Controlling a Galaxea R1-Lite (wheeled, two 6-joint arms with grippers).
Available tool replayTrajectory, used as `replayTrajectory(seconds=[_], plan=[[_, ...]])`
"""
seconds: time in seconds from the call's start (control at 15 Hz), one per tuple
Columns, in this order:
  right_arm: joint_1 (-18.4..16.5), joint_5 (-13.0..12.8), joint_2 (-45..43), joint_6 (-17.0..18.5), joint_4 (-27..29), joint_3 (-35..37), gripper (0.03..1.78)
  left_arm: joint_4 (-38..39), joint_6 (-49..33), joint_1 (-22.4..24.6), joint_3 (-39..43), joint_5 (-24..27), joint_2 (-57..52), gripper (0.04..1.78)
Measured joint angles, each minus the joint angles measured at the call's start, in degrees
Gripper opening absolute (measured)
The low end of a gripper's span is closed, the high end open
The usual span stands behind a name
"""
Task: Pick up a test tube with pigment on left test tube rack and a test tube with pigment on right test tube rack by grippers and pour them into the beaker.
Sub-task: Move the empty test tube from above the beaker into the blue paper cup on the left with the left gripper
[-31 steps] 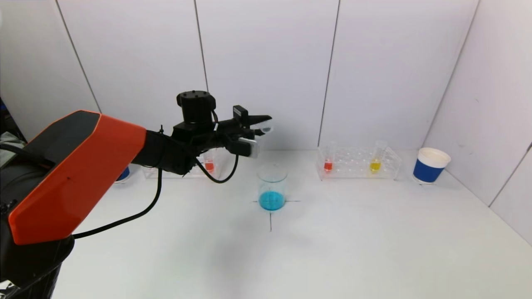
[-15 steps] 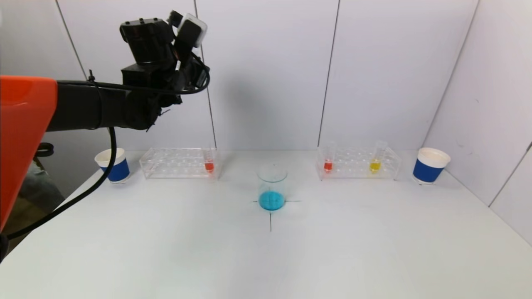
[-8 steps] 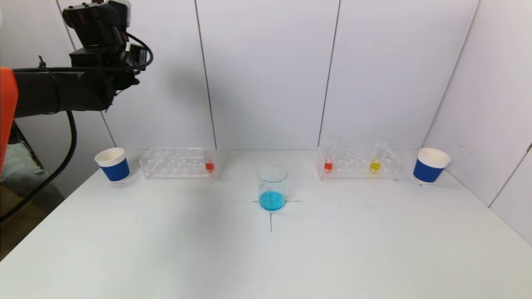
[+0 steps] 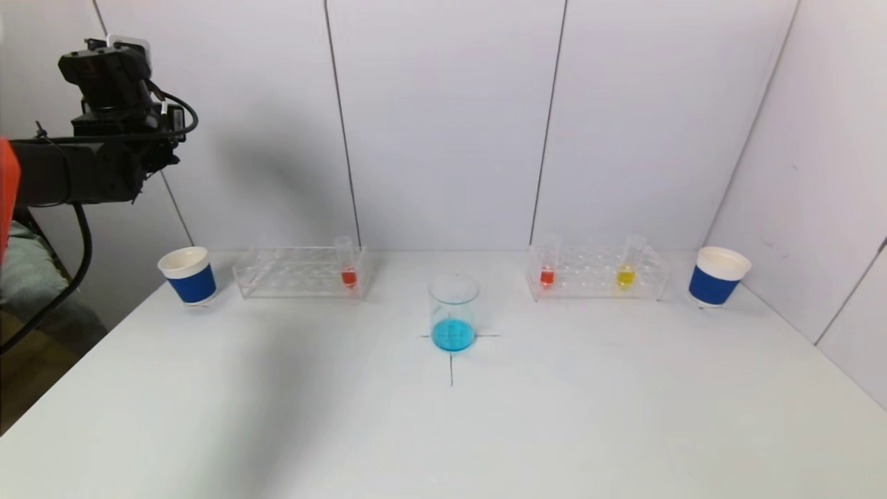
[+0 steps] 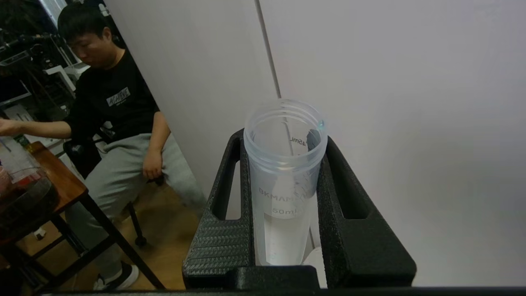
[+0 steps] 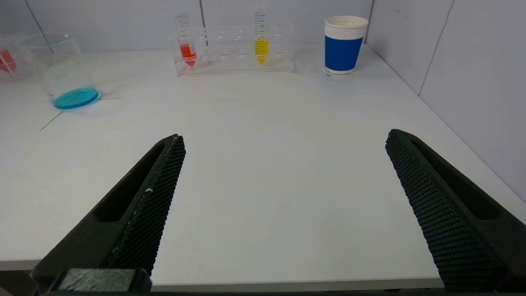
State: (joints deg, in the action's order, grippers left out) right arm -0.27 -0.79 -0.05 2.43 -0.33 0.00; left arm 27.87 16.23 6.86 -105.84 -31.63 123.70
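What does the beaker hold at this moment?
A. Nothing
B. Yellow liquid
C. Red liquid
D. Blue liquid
D: the beaker on the table's cross mark has a shallow layer of blue liquid at its bottom, also seen in the right wrist view.

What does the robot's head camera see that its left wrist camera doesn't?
Only the head view shows the white table, the glass beaker with blue liquid, both clear plastic racks and two blue-and-white paper cups.

Only the left wrist view shows the empty clear test tube clamped in the left gripper, and a seated man in black.

Both show the white wall panels.
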Motion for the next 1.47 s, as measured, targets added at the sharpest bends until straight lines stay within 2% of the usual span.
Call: replayTrajectory(seconds=[0.2, 0.73, 1.47], plan=[[0.0, 0.02, 0.0, 0.0, 0.02, 0.0, 1.77, 0.27, -2.54, 1.62, 2.08, 0.33, 0.89, 0.45], [0.0, 0.02, 0.0, 0.02, 0.02, 0.0, 1.77, 1.43, -10.72, 1.65, 10.11, 0.74, 2.05, 0.45], [0.0, 0.02, 0.0, 0.0, 0.0, 0.0, 1.77, 13.06, -11.15, 1.73, 20.94, 1.32, 3.89, 0.45]])
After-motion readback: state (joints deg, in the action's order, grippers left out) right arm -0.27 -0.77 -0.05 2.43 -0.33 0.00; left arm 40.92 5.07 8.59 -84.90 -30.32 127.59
